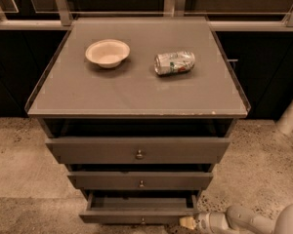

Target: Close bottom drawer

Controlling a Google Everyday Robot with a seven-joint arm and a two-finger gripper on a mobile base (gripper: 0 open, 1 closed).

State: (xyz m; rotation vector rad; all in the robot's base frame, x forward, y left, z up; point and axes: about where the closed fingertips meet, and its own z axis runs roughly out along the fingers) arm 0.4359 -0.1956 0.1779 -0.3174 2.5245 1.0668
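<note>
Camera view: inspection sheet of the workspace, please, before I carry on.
Surface: grey cabinet top, carrying two items.
Job's things: bottom drawer pulled out, not yet closed; middle drawer and top drawer sit further in.
Clutter: white bowl upright, left; crushed can on its side, right.
Grippers: hand low at the bottom drawer's right front corner; contact unclear.
Cables: nothing seen.
Surroundings: speckled floor, dark cabinets and rail behind, white post at right.

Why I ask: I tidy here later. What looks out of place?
The silver can lies on its side on the grey cabinet top; the grey-brown bottom drawer stands pulled out, the gripper at its right front corner.
</note>
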